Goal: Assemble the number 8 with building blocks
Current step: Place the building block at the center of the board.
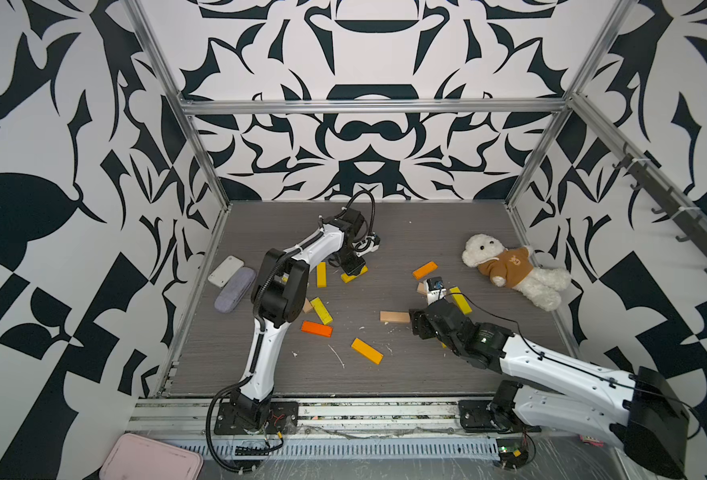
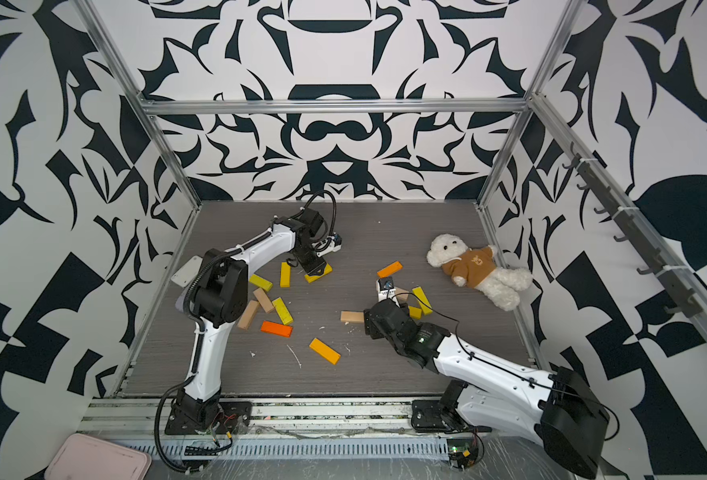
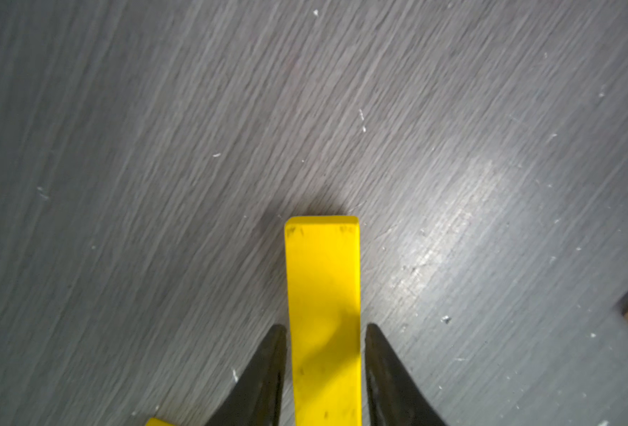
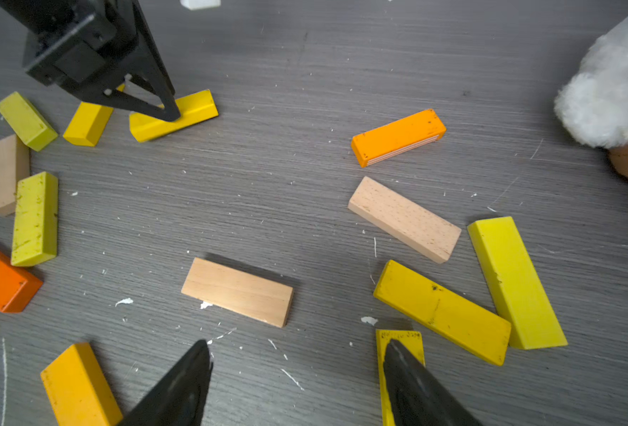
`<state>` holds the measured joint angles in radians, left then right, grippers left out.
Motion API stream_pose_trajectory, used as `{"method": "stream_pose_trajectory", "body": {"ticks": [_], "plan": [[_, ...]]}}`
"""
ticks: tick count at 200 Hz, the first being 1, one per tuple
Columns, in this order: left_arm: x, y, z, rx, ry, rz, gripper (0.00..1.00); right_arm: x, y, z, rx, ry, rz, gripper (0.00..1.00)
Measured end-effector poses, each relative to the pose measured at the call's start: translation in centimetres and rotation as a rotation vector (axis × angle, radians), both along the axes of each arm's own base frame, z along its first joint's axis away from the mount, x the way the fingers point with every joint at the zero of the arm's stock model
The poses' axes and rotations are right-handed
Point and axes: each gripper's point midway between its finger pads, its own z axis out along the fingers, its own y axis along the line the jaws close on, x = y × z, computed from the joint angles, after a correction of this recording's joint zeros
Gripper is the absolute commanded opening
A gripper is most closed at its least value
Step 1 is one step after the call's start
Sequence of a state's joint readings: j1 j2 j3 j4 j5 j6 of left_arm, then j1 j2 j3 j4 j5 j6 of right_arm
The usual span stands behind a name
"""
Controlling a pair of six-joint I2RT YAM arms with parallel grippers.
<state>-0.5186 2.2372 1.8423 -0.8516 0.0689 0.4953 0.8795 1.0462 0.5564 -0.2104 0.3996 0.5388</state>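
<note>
Left wrist: left pincer [image 3: 323, 332] barely open astride yellow block [image 3: 321, 276] lying flat on worktop [image 3: 120, 147], likely placing for the 8; right pincer [image 4: 297, 354] wide open, empty, near tan block [image 4: 237, 291]; next: lift left clear without nudging.

The toy bear [image 1: 514, 272] lies on the right side of the table [image 1: 406, 232], near the wall. Just left of the bear lies the closest block [image 1: 425, 269]. Left of the bear and nearer the front, some building blocks [image 1: 460, 300] lie close together, with the right gripper [image 4: 297, 365] by them. Further left lies a lone block [image 1: 394, 317]. Far left of the bear, the left gripper [image 1: 352, 269] stands with the far block [image 3: 321, 276] between its fingers, on the table. A bunch of blocks [image 1: 320, 310] lies left of it and in front. Farthest from the bear, a case [image 1: 226, 271] lies with a second case [image 1: 235, 291] just in front.
</note>
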Motion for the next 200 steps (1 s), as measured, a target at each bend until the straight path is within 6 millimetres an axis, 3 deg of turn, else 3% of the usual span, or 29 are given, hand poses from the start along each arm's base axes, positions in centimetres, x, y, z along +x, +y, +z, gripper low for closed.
{"method": "stream_pose_trajectory", "body": {"ticks": [33, 81, 112, 136, 153, 168, 189, 200], "plan": [[-0.4, 0.4, -0.7, 0.019, 0.010, 0.003, 0.47, 0.5, 1.0, -1.2, -0.011, 0.057, 0.037, 0.77], [-0.5, 0.9, -0.7, -0.003, -0.007, 0.088, 0.52, 3.2, 2.5, -1.9, 0.006, 0.133, 0.105, 0.76], [-0.8, 1.7, 3.1, -0.113, -0.050, 0.239, 0.59, 5.8, 4.3, -2.0, -0.021, 0.142, 0.166, 0.80], [-1.1, 3.6, 6.5, -0.221, -0.093, 0.393, 0.69, 7.7, 6.0, -2.7, -0.070, 0.139, 0.219, 0.83], [-1.5, 5.2, 7.5, -0.278, -0.082, 0.513, 0.74, 8.9, 7.2, -3.4, -0.106, 0.140, 0.255, 0.85], [-1.7, 7.0, 7.1, -0.309, -0.047, 0.624, 0.78, 10.2, 8.2, -4.1, -0.139, 0.141, 0.285, 0.86], [-2.3, 9.5, 5.2, -0.326, 0.026, 0.766, 0.84, 12.2, 9.6, -5.0, -0.172, 0.139, 0.312, 0.87], [-2.9, 10.6, 4.0, -0.326, 0.070, 0.835, 0.96, 13.2, 10.2, -5.4, -0.186, 0.140, 0.322, 0.86]]}}
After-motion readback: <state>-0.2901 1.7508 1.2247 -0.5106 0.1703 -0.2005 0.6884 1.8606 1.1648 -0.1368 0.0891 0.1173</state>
